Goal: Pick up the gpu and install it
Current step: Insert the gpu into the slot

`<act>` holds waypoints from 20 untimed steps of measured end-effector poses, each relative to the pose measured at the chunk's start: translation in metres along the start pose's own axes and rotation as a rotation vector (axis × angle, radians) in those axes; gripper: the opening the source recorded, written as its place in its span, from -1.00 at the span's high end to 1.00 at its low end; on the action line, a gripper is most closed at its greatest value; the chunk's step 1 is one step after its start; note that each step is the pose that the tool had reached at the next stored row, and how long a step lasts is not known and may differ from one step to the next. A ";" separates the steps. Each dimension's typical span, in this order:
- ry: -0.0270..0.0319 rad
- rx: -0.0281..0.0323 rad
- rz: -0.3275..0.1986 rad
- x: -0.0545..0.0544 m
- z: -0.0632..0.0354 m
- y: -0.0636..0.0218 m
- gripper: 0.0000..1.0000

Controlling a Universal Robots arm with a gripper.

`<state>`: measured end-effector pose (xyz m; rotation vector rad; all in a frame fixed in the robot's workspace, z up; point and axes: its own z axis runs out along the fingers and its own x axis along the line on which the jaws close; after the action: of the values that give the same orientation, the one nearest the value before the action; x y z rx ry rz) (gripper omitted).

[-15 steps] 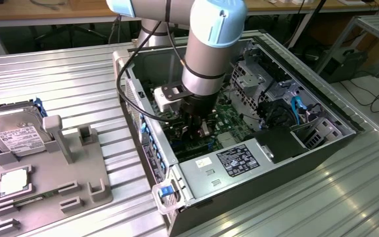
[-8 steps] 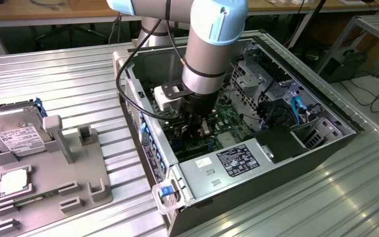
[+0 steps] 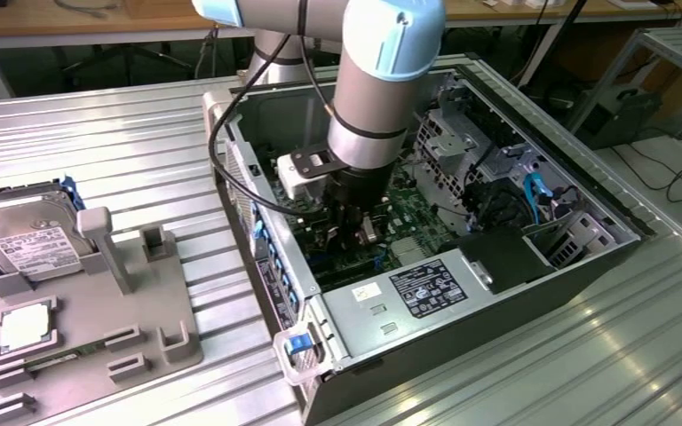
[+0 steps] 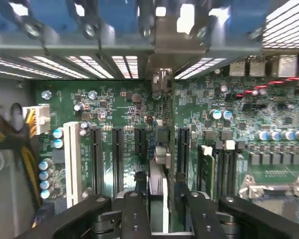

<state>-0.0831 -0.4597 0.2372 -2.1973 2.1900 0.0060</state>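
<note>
The black two-fingered claw [image 4: 157, 199] reaches deep into the open black computer case [image 3: 578, 266], its fingers narrowly clasping the thin edge-on gpu card [image 4: 157, 172] above the green motherboard [image 4: 124, 124]. I judge seating needs the card kept upright, aligned along the black expansion slot [image 4: 162, 134], pressed evenly.

Green motherboard [image 4: 124, 114] (black slots), grey-and-blue arm [image 3: 376, 80], silver white-labelled hard drive [image 3: 21, 235].

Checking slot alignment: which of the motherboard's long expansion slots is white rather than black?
The white slot, outermost in the row, on the side nearest the white power connector. The other slots are black; the gpu stands among them between the gripper's fingers.
</note>
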 end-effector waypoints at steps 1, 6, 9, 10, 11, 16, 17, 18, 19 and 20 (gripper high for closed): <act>0.0004 0.0053 0.000 0.000 -0.0128 -0.0003 0.29; 0.0013 0.0237 -0.001 -0.002 -0.0489 -0.0012 0.29; 0.0016 0.0282 -0.001 -0.003 -0.0552 -0.0014 0.29; 0.0013 0.0283 -0.001 -0.003 -0.0551 -0.0014 0.33; 0.0014 0.0282 -0.001 -0.003 -0.0551 -0.0014 0.33; 0.0015 0.0281 -0.001 -0.003 -0.0552 -0.0014 0.79; 0.0015 0.0281 -0.001 -0.003 -0.0552 -0.0014 0.79; 0.0015 0.0281 -0.001 -0.003 -0.0552 -0.0014 0.79; 0.0014 0.0281 -0.001 -0.003 -0.0552 -0.0014 0.79; 0.0015 0.0281 -0.001 -0.003 -0.0552 -0.0014 0.79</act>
<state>-0.0832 -0.4588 0.2925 -2.1844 2.1761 -0.0263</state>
